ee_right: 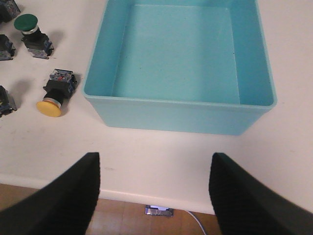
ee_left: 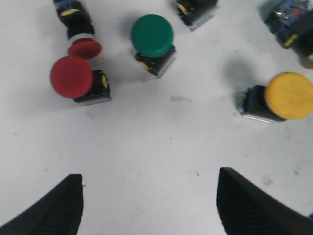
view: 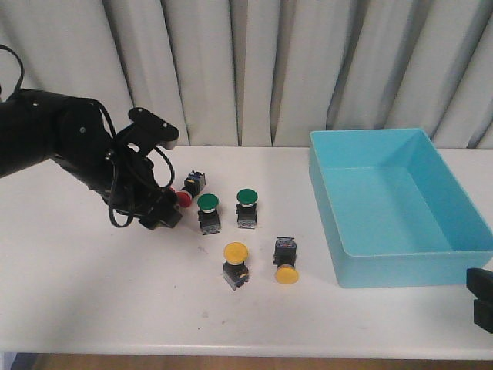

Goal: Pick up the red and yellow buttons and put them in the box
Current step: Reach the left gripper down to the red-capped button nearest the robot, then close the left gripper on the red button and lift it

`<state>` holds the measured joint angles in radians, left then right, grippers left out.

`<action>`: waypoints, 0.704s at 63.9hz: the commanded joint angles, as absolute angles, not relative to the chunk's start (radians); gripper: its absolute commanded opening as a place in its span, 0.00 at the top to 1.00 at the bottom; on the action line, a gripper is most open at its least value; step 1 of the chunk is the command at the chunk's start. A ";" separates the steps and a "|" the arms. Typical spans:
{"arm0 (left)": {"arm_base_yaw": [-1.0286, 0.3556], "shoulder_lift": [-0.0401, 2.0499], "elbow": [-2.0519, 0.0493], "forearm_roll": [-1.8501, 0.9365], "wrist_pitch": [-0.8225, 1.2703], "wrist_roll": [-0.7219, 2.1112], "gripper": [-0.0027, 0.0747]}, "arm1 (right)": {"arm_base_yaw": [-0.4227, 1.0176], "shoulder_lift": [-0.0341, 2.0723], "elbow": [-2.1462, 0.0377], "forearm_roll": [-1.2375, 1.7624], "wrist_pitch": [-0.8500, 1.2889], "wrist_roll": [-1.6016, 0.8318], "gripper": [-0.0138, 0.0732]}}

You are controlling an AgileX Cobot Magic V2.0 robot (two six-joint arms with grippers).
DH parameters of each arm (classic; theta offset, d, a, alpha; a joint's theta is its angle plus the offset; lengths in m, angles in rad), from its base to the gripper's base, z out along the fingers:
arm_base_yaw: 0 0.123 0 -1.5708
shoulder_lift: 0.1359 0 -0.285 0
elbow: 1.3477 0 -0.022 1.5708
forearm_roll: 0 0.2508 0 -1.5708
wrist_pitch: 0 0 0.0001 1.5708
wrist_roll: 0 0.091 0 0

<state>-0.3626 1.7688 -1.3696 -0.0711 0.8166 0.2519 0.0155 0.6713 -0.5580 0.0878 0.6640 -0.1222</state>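
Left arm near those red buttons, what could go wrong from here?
1. The two red buttons sit almost touching, so the open left tool might catch both or knock one away.
2. A green button stands close beside them and could get bumped or picked by mistake.
3. The box is far across the table, past the yellow buttons, so a weak grip may drop the load on the way.

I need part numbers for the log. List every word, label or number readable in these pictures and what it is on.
No text can be read.
The small yellow and blue tags on the black blocky bodies of the round-capped push-buttons are too blurred to read.
The large turquoise plastic box shows no label or marking.
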 commanded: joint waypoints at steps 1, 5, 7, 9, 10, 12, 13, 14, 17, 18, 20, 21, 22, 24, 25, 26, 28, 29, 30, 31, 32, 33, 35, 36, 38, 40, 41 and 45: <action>-0.330 1.768 -1.447 -0.074 0.794 0.243 0.27 | 0.014 0.676 -0.591 0.090 0.605 -0.129 0.32; -0.312 1.797 -1.484 -0.064 0.802 0.243 0.27 | 0.014 0.676 -0.591 0.090 0.605 -0.129 0.32; -0.303 1.816 -1.501 -0.056 0.805 0.243 0.27 | 0.014 0.676 -0.591 0.090 0.605 -0.129 0.32; -0.297 1.828 -1.518 -0.051 0.810 0.243 0.27 | 0.014 0.676 -0.591 0.090 0.605 -0.129 0.32; -0.295 1.835 -1.527 -0.050 0.811 0.243 0.27 | 0.014 0.676 -0.591 0.090 0.605 -0.129 0.32; -0.287 1.853 -1.544 -0.047 0.811 0.243 0.27 | 0.014 0.676 -0.591 0.090 0.605 -0.129 0.32; -0.286 1.861 -1.553 -0.047 0.811 0.243 0.27 | 0.014 0.676 -0.591 0.090 0.605 -0.129 0.32; -0.284 1.865 -1.561 -0.047 0.811 0.246 0.27 | 0.014 0.676 -0.591 0.090 0.605 -0.129 0.32; -0.284 1.891 -1.587 -0.047 0.810 0.247 0.27 | 0.014 0.676 -0.591 0.090 0.605 -0.129 0.32; -0.284 1.899 -1.595 -0.047 0.810 0.251 0.27 | 0.014 0.676 -0.591 0.090 0.605 -0.129 0.32; -0.284 1.914 -1.614 -0.047 0.809 0.269 0.27 | 0.014 0.676 -0.591 0.090 0.605 -0.129 0.32; -0.284 1.917 -1.618 -0.047 0.808 0.273 0.27 | 0.014 0.676 -0.591 0.090 0.605 -0.129 0.32; -0.285 1.928 -1.625 -0.049 0.808 0.280 0.27 | 0.014 0.676 -0.591 0.090 0.605 -0.129 0.32; -0.288 1.943 -1.642 -0.050 0.805 0.297 0.27 | 0.014 0.676 -0.591 0.090 0.605 -0.129 0.32; -0.288 1.951 -1.649 -0.050 0.805 0.301 0.27 | 0.014 0.676 -0.591 0.090 0.605 -0.129 0.32; -0.288 1.959 -1.656 -0.051 0.805 0.302 0.27 | 0.014 0.676 -0.591 0.090 0.605 -0.129 0.32; -0.288 1.973 -1.669 -0.051 0.805 0.303 0.27 | 0.014 0.676 -0.591 0.089 0.605 -0.129 0.32; -0.288 1.985 -1.674 -0.051 0.805 0.303 0.27 | 0.014 0.676 -0.591 0.089 0.605 -0.129 0.32; -0.288 1.988 -1.681 -0.051 0.805 0.303 0.27 | 0.014 0.676 -0.591 0.089 0.605 -0.129 0.32; -0.288 1.995 -1.686 -0.050 0.805 0.303 0.27 | 0.014 0.676 -0.591 0.089 0.605 -0.129 0.32; -0.288 2.002 -1.692 -0.050 0.805 0.303 0.27 | 0.014 0.676 -0.591 0.089 0.605 -0.129 0.32; -0.287 2.009 -1.697 -0.050 0.805 0.303 0.27 | 0.014 0.676 -0.591 0.089 0.605 -0.129 0.32; -0.287 2.026 -1.707 -0.049 0.805 0.303 0.27 | 0.014 0.676 -0.591 0.089 0.605 -0.129 0.32; -0.287 2.033 -1.714 -0.049 0.805 0.303 0.27 | 0.014 0.676 -0.591 0.089 0.605 -0.129 0.32; -0.287 2.046 -1.724 -0.049 0.805 0.303 0.27 | 0.014 0.676 -0.591 0.089 0.605 -0.129 0.32; -0.287 2.059 -1.730 -0.050 0.805 0.303 0.27 | 0.014 0.676 -0.591 0.089 0.605 -0.129 0.32; -0.287 2.064 -1.736 -0.050 0.803 0.303 0.27 | 0.014 0.676 -0.591 0.089 0.605 -0.129 0.32; -0.288 2.088 -1.749 -0.061 0.798 0.303 0.27 | 0.014 0.676 -0.591 0.089 0.605 -0.129 0.32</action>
